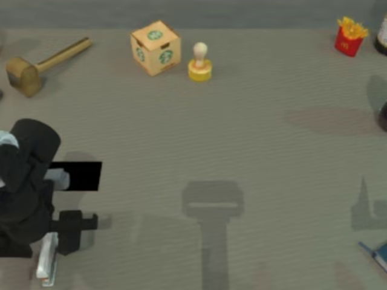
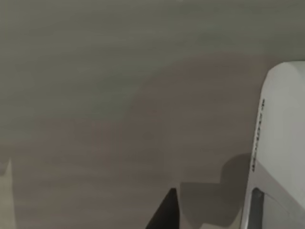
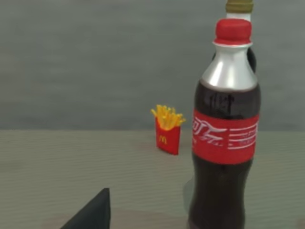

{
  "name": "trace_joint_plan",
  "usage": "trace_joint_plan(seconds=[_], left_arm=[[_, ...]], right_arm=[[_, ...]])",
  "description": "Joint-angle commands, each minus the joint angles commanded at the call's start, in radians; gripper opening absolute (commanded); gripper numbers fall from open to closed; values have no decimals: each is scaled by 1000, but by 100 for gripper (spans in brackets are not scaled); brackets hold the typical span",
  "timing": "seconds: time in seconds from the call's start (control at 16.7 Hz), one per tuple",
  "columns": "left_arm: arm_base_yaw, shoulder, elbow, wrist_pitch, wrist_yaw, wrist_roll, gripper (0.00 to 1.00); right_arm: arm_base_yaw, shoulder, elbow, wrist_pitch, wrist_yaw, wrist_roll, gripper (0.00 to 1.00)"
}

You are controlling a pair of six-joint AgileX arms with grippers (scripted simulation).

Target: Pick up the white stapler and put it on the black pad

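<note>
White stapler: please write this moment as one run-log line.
left gripper: over white stapler, near-left corner | stapler: on table, off black pad | right arm: out of top view

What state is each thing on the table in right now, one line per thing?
white stapler: lying flat at the table's near left corner, not on the pad.
black pad: flat, partly hidden by the left arm, nothing on its visible part.
left pincer: beside the stapler.
hammer: lying down.
cardboard box: closed, resting on the table.
cola bottle: upright, capped.
fries carton: upright.
</note>
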Motion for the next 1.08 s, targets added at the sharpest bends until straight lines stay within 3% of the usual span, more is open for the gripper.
trace_joint_plan(seconds=[0.3,0.9,1.08], left_arm=[[0,0,0,0,0,0,2],[0,-2,3,-3,0,1,0],[2,-29,51,-74,-1,-4,0]], right_arm=[[0,0,0,0,0,0,100],[0,0,0,0,0,0,100],[0,0,0,0,0,0,100]])
